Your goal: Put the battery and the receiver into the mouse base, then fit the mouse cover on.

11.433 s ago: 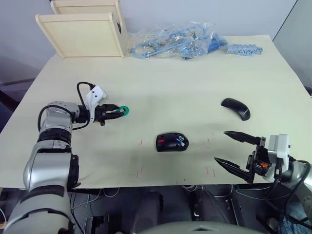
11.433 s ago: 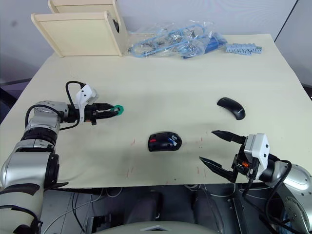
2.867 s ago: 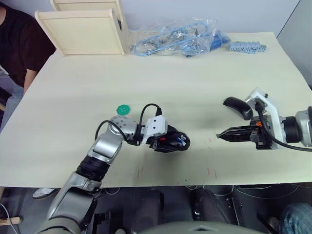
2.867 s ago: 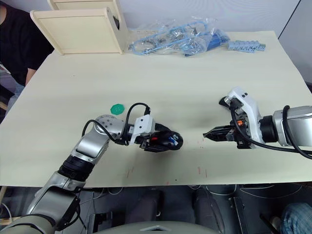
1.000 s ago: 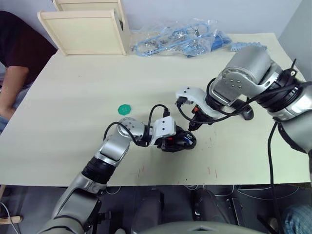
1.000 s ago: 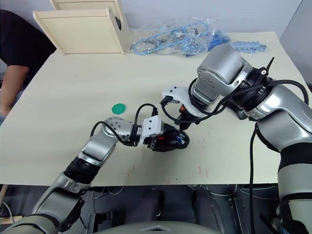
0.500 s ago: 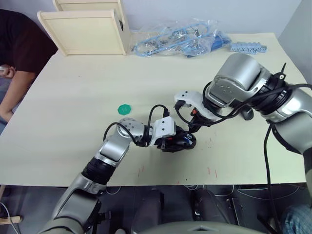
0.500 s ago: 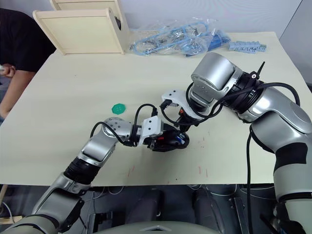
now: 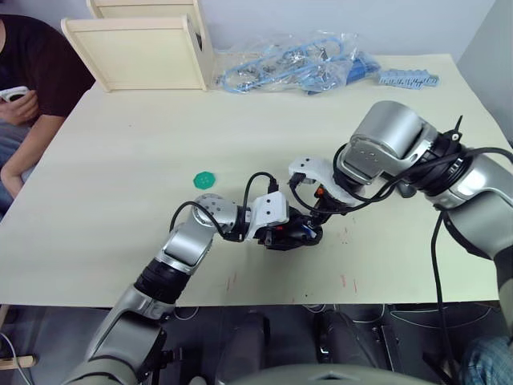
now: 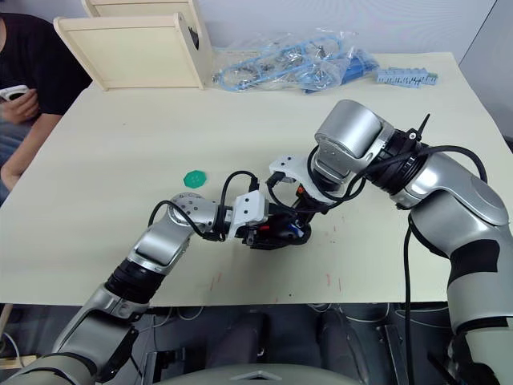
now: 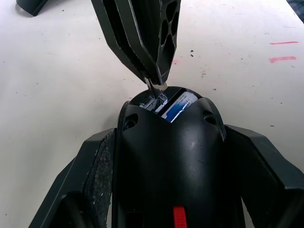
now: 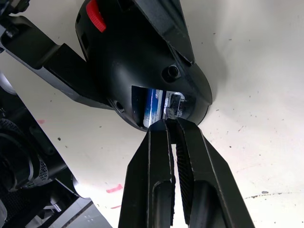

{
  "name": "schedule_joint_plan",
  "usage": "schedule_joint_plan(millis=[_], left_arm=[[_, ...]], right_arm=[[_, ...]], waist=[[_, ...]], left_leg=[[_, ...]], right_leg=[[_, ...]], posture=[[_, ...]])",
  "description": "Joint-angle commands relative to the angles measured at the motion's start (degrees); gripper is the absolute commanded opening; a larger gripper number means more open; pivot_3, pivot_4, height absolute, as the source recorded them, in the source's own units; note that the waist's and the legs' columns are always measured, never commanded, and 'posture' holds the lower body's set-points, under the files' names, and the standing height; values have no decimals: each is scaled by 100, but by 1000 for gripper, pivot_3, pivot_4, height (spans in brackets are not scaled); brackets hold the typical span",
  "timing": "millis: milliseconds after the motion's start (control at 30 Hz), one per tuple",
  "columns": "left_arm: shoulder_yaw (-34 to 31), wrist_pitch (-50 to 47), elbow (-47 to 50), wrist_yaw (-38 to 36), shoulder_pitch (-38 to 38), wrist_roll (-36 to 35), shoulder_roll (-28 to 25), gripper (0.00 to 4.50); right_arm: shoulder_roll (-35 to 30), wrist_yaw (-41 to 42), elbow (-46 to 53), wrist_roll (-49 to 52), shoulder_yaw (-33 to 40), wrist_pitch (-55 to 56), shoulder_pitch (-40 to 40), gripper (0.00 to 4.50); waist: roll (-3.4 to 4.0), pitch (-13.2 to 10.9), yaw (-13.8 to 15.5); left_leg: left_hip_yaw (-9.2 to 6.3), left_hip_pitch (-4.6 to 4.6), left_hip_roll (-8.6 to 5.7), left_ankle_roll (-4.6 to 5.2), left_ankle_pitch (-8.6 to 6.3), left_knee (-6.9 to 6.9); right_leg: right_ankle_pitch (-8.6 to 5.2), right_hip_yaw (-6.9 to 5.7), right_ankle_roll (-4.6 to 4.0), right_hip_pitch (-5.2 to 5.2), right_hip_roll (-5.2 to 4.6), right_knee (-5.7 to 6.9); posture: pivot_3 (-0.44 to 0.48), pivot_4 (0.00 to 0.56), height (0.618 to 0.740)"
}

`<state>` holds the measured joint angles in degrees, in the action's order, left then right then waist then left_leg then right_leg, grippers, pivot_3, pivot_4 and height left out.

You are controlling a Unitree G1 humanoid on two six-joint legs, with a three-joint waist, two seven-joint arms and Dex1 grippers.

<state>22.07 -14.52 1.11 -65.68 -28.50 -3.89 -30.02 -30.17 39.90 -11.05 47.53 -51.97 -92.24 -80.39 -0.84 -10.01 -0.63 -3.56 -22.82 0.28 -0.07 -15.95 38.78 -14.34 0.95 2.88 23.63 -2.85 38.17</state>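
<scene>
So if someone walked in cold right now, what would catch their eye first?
Both grippers meeting at the mouse base near the table's front edge: the left gripper clamps its sides while the right gripper, fingers shut on the small metal receiver, presses it in beside the blue battery. The mouse cover lies apart, unfitted.

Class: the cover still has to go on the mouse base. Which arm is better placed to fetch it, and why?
The right. The left gripper is clamped on the mouse base, steadying it. The mouse cover lies on the right arm's side, though the right gripper must first finish seating the receiver.
</scene>
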Motion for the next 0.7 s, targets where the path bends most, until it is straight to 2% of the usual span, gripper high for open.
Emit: schedule_joint_plan(millis=[33, 700], left_arm=[[205, -83, 26, 86, 125, 193, 3, 2966], [200, -172, 135, 109, 144, 184, -6, 2966]], right_arm=[[49, 51, 46, -79, 175, -26, -14, 0], [227, 126, -133, -604, 263, -26, 243, 0]], waist=[[0, 0, 0], [0, 0, -2]], left_leg=[[0, 0, 0, 0, 0, 0], [0, 0, 0, 0, 0, 0]], right_leg=[[0, 0, 0, 0, 0, 0], [0, 0, 0, 0, 0, -1]], posture=[[0, 150, 740], [0, 150, 740]])
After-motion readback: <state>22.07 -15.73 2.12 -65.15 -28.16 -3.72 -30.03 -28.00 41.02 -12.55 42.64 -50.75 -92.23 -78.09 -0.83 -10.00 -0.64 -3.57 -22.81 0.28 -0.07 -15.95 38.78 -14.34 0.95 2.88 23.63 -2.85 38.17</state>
